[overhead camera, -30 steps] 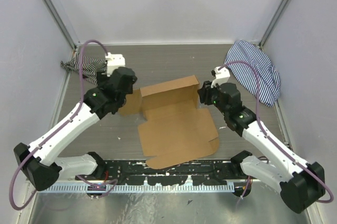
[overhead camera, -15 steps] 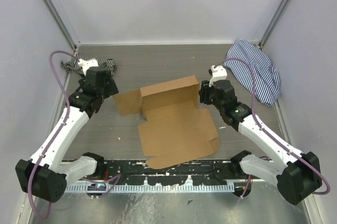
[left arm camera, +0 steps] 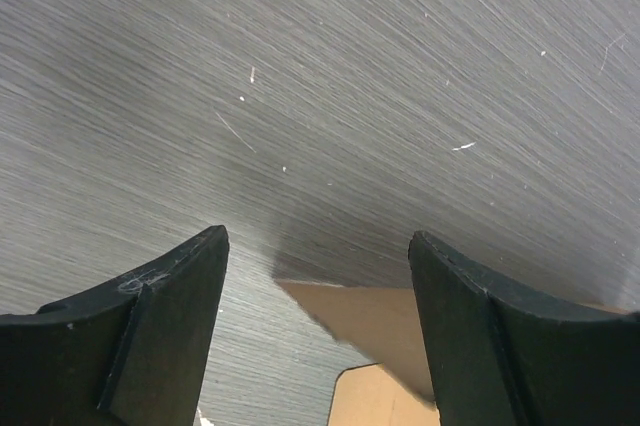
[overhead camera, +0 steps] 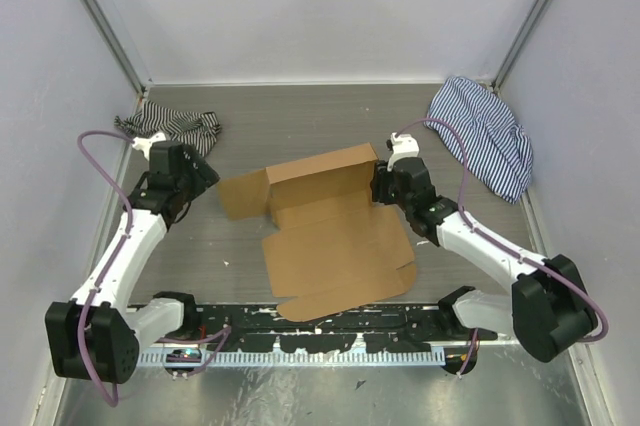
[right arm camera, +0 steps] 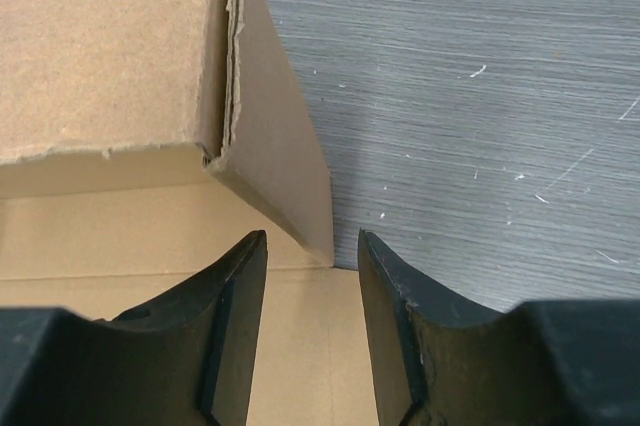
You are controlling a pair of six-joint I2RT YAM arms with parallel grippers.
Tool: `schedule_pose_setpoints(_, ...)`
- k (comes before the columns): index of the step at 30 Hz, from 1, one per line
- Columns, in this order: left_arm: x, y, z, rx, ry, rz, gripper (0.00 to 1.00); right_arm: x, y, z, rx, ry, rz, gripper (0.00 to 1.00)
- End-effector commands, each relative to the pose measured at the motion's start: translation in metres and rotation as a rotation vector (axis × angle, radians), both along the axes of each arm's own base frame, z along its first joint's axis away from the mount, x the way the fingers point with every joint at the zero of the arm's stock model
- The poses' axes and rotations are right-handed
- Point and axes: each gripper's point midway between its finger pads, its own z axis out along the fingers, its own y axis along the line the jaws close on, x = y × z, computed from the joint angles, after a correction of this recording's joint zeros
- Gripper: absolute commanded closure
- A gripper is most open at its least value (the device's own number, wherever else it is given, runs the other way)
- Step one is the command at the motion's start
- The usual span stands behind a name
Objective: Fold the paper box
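The paper box (overhead camera: 335, 246) lies in the middle of the counter (overhead camera: 300, 126), between the two arms. Its large panel is flat, its far wall (overhead camera: 320, 174) stands up, and a side flap (overhead camera: 243, 196) stands raised at the left. I judge it light and rather stiff, bending easily only along its creases, so it may slide on the smooth counter when pushed. It is better taken by the free edge of a flap near a crease than by the middle of a panel. The right arm (overhead camera: 470, 241) reaches from the near right to the far right corner of the box. The left arm (overhead camera: 130, 241) stretches along the left side, its end near the raised left flap. The right pincer (right arm camera: 312, 234) is half open and stands astride the edge of the small raised end flap (right arm camera: 290, 176), not clamped on it. The left pincer (left arm camera: 315, 236) is wide open over bare counter and holds nothing, with only a corner of cardboard below it.
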Motion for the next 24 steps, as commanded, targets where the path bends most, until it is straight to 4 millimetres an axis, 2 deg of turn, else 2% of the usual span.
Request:
schedule_pose_setpoints(1, 0.011, -0.013, 0.003, -0.082, -0.066, -0.024, 0.21, 0.019, 0.012, 0.019, 0.082, -0.098, 0.009, 0.53)
schedule_pose_setpoints(4, 0.011, -0.017, -0.003, -0.094, -0.06, -0.037, 0.22, 0.023, 0.013, 0.013, 0.087, -0.096, 0.003, 0.59)
schedule_pose_setpoints(10, 0.001, -0.03, -0.005, -0.151, -0.07, -0.091, 0.3, 0.027, 0.015, 0.005, 0.099, -0.088, -0.001, 0.83)
schedule_pose_setpoints(12, -0.004, -0.034, -0.004, -0.175, -0.084, -0.107, 0.32, 0.026, 0.016, 0.004, 0.106, -0.088, -0.003, 0.87)
schedule_pose_setpoints(17, -0.017, -0.045, 0.003, -0.219, -0.115, -0.16, 0.36, 0.026, 0.016, 0.005, 0.121, -0.076, -0.017, 0.95)
schedule_pose_setpoints(22, -0.033, -0.05, 0.0, -0.226, -0.108, -0.187, 0.37, 0.028, 0.016, 0.007, 0.13, -0.056, -0.033, 0.97)
schedule_pose_setpoints(24, -0.039, -0.053, -0.007, -0.23, -0.103, -0.194, 0.37, 0.028, 0.016, 0.009, 0.141, -0.049, -0.046, 0.97)
